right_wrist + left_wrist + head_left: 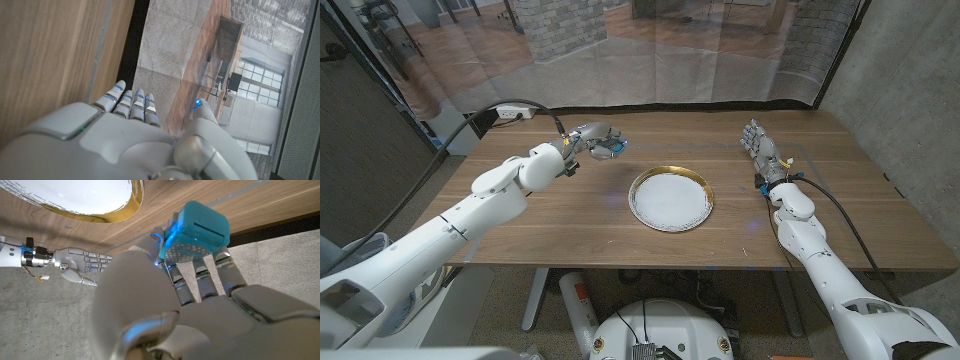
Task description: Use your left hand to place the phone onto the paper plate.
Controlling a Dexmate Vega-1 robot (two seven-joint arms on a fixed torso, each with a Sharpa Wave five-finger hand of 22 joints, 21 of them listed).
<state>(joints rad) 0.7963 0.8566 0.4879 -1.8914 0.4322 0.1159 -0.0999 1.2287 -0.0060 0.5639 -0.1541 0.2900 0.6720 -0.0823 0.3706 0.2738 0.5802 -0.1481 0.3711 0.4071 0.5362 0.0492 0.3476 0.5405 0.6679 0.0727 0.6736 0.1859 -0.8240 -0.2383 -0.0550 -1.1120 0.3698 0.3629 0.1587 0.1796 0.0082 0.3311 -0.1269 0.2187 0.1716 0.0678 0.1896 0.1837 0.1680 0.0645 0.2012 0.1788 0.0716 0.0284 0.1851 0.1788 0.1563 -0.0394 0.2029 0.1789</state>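
My left hand is raised over the table's far left part, gripping a small light-blue phone in its fingers. In the left wrist view the phone is a blue block with a slot and a dotted grille, pinched between thumb and fingers of the left hand. The white paper plate with a gold rim lies at the table's middle, to the right of and nearer than the phone; its rim shows past the hand. My right hand stands at the far right, fingers straight and together, holding nothing.
The wooden table ends at a dark curtain frame behind. Cables run along the left arm and trail by the right forearm. A concrete wall stands at the right.
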